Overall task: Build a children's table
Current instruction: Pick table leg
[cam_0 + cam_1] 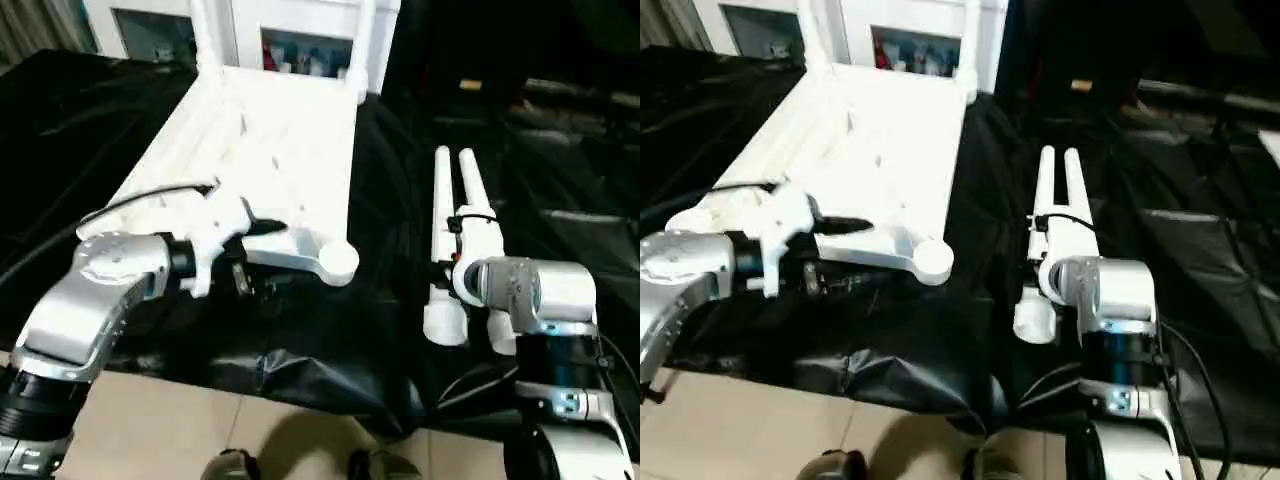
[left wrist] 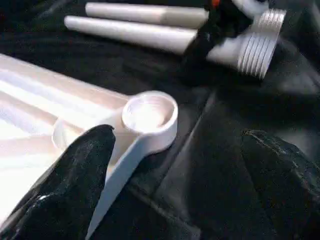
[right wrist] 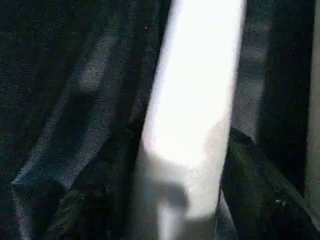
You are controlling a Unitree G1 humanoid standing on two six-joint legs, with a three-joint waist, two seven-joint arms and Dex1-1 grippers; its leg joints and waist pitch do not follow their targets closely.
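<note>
The white tabletop (image 1: pixel 270 140) lies ribbed side up on black cloth, with two legs (image 1: pixel 362 50) standing in its far corner sockets. Its near right socket (image 2: pixel 150 112) is empty. My left gripper (image 2: pixel 177 145) is open at that corner, one finger (image 2: pixel 85 165) over the tabletop's edge and the other over the cloth. Two more white legs (image 1: pixel 442 190) lie side by side on the cloth to the right. My right gripper (image 3: pixel 185 165) is down on one of them, its black fingers hugging both sides of the tube (image 3: pixel 195 90).
Black cloth (image 1: pixel 60 130) covers the low work surface, and its front edge drops to beige floor (image 1: pixel 150 420). A white cabinet (image 1: pixel 300 30) stands behind the tabletop. Dark clutter sits at the back right.
</note>
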